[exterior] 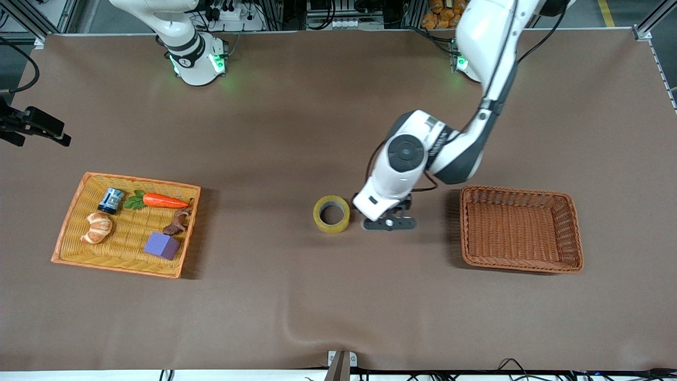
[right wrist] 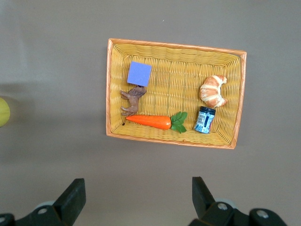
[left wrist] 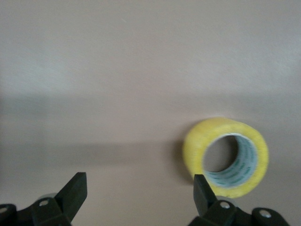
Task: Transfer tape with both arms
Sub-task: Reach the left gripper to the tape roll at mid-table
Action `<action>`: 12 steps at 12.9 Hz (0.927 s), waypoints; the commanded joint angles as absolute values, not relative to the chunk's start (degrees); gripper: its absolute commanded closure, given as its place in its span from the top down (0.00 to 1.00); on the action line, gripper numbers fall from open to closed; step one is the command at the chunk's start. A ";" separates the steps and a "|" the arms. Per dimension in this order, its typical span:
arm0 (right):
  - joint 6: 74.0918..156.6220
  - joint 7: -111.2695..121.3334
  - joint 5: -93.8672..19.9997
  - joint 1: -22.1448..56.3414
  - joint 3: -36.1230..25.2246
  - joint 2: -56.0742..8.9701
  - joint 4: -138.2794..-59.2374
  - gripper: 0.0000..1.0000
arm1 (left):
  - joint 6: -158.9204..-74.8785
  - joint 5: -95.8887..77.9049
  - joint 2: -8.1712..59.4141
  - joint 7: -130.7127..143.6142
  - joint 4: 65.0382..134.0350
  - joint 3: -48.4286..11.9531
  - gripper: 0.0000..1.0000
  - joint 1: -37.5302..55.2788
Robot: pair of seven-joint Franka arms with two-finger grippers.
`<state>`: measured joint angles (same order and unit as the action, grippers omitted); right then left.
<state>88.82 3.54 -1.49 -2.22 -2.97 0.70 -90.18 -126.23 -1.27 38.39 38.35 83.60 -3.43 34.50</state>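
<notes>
The tape (exterior: 331, 228), a yellowish ring with a grey core, lies flat on the brown table near its middle. My left gripper (exterior: 389, 223) is low over the table right beside the tape, on the side toward the left arm's end. In the left wrist view the left gripper (left wrist: 138, 182) is open and empty, with the tape (left wrist: 211, 129) just off one fingertip (left wrist: 201, 188). My right gripper (right wrist: 138, 187) is open and empty, high over the yellow basket (right wrist: 171, 45); it is at the left edge of the front view. The tape's edge (right wrist: 2, 112) shows in the right wrist view.
The yellow basket (exterior: 67, 233) toward the right arm's end holds a blue-grey can (exterior: 111, 200), croissant (exterior: 97, 227), carrot (exterior: 165, 200), purple block (exterior: 162, 245) and brown toy (exterior: 177, 222). An empty brown wicker basket (exterior: 521, 190) stands toward the left arm's end.
</notes>
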 commanded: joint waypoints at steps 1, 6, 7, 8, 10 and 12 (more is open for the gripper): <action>88.95 3.96 -1.05 -2.90 -2.46 1.93 -91.23 1.00 | -131.20 -3.07 41.82 41.82 81.47 -2.81 1.00 36.64; 88.95 3.96 -0.97 -2.90 -2.46 2.02 -91.14 1.00 | -137.09 -3.43 47.45 43.15 81.30 -2.72 1.00 39.63; 88.95 3.96 -1.05 -2.99 -2.46 2.02 -91.14 1.00 | -139.02 -3.43 48.24 43.85 81.30 -2.72 0.96 39.64; 88.95 3.96 -0.97 -2.99 -2.46 2.02 -91.14 1.00 | -140.70 -3.43 49.03 44.03 81.30 -2.72 0.87 39.64; 88.95 3.96 -1.05 -2.99 -2.55 2.02 -91.14 1.00 | -141.77 -3.43 50.27 43.86 81.30 -2.72 0.66 39.99; 88.95 3.96 -0.97 -2.99 -2.46 2.02 -91.14 1.00 | -141.77 -3.43 50.62 44.03 81.30 -2.72 0.15 39.99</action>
<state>88.85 3.54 -1.45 -2.30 -3.01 0.70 -90.18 -141.51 -2.24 49.67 43.34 82.83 -3.40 39.24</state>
